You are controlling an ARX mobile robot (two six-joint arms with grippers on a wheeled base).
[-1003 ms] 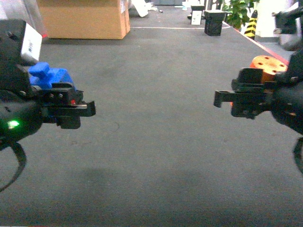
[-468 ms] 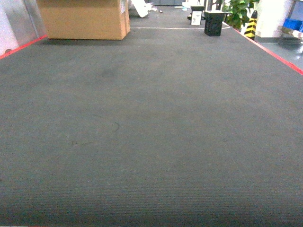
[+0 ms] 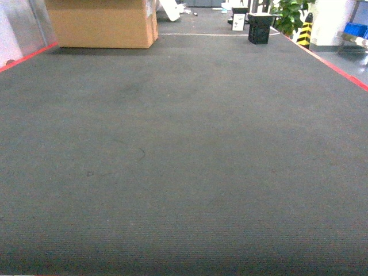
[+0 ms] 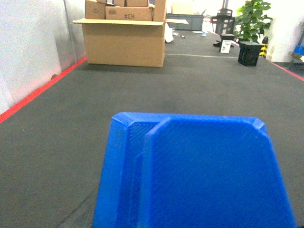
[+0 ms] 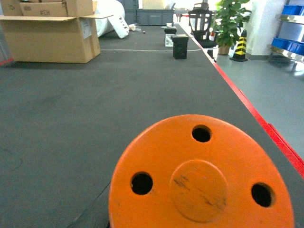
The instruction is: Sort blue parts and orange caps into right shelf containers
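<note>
A blue part (image 4: 199,175) fills the lower half of the left wrist view, close to the camera and above the grey floor; it hides the left gripper's fingers, which hold it. An orange cap (image 5: 199,175), round with three holes, sits the same way in the right wrist view and covers the right gripper's fingers. Neither gripper shows in the head view. The right shelf containers (image 5: 290,8), bright blue, stand on a metal shelf far off at the right, and a corner of them (image 3: 357,29) shows in the head view.
Dark grey carpet stretches ahead, edged by a red line (image 3: 333,60) on the right and another (image 4: 38,92) on the left. A large cardboard box (image 3: 100,23) stands at the far left. A black crate (image 3: 259,27), a plant (image 5: 230,19) and a striped cone (image 5: 240,47) stand at the far right.
One second ago both grippers showed in the head view, the left holding the blue part and the right the orange cap. Both arms have since dropped out of that view.
</note>
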